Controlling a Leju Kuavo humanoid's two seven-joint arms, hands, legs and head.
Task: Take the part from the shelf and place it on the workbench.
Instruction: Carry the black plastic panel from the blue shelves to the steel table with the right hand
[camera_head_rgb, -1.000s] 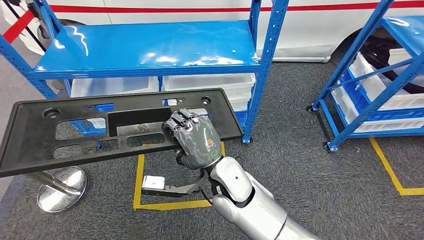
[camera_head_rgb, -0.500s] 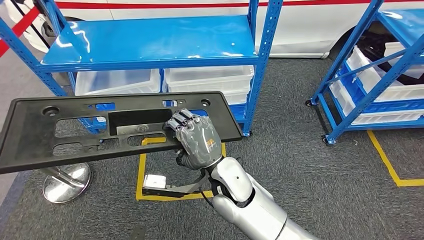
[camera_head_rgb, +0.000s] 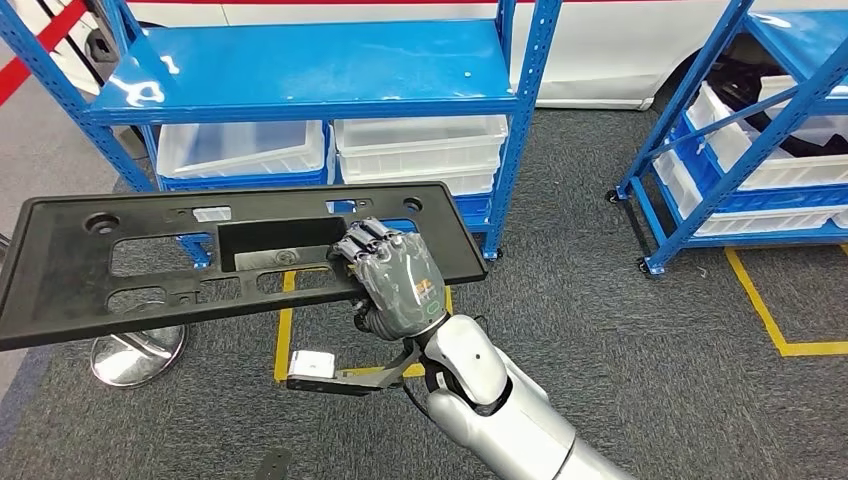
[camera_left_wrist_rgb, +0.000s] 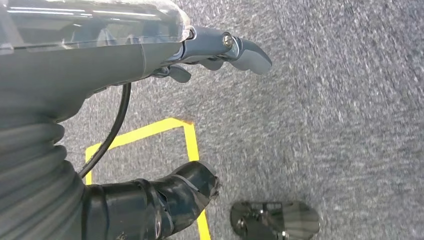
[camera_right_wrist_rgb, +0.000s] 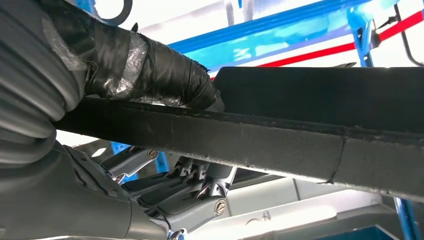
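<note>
Head view, nearest the robot: the silver right arm rises from the lower edge, and the right hand (camera_head_rgb: 392, 282) grips the near long edge of the part (camera_head_rgb: 230, 255), a flat black rectangular plate with cut-out windows and round holes. The fingers (camera_head_rgb: 365, 240) curl over the top face. In the right wrist view the thumb (camera_right_wrist_rgb: 150, 72), wrapped in black tape, presses one face of the plate's edge (camera_right_wrist_rgb: 280, 145) and the fingers (camera_right_wrist_rgb: 185, 195) close on the opposite face. The part is held in the air above the grey carpet (camera_head_rgb: 600, 330), clear of the shelf. Its long axis runs left to right across the view, the left end slightly nearer and lower; its broad face is turned upward and tipped toward the camera. The left hand (camera_left_wrist_rgb: 220, 50) hangs over the carpet, holding nothing, fingers loosely extended. Beneath the part: yellow floor tape (camera_head_rgb: 284, 330) and a chrome stanchion base (camera_head_rgb: 138, 350). Beyond: a blue shelf (camera_head_rgb: 310, 70) with white bins (camera_head_rgb: 420, 145) below. Farther right stands a second blue shelf (camera_head_rgb: 760, 120).
</note>
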